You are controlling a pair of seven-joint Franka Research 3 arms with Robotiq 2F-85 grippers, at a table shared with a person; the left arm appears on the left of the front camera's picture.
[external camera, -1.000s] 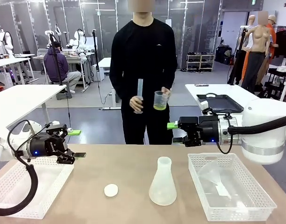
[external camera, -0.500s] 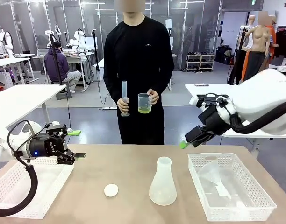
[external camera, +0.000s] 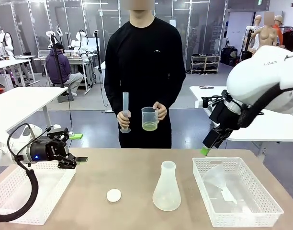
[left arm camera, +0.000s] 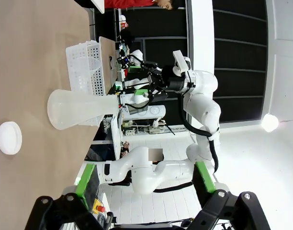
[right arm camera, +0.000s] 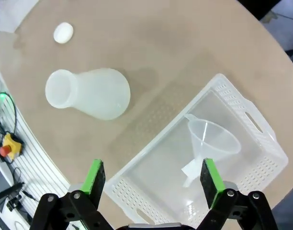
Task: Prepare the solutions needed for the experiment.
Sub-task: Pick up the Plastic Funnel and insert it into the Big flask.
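A small amount of pale yellow-green liquid (external camera: 150, 126) is seen low in a clear plastic beaker (external camera: 149, 115), held in the person's hand (external camera: 159, 109) beyond the table's far edge (a slim clear cylinder (external camera: 126, 106) is held in the other hand (external camera: 123, 120)). On the tan tabletop (external camera: 122, 167) a translucent conical flask (external camera: 166, 189) is stood upright, ringed by bare surface, between a white perforated left basket (external camera: 60, 191) and a matching right basket (external camera: 244, 218). A small white round cap (external camera: 114, 195) is laid near it. The left gripper (left arm camera: 144, 167) and the right gripper (right arm camera: 152, 163) are spread wide, nothing held.

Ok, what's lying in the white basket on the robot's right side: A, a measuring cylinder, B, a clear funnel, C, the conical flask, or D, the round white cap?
B: the right wrist view shows a clear funnel lying inside the basket.
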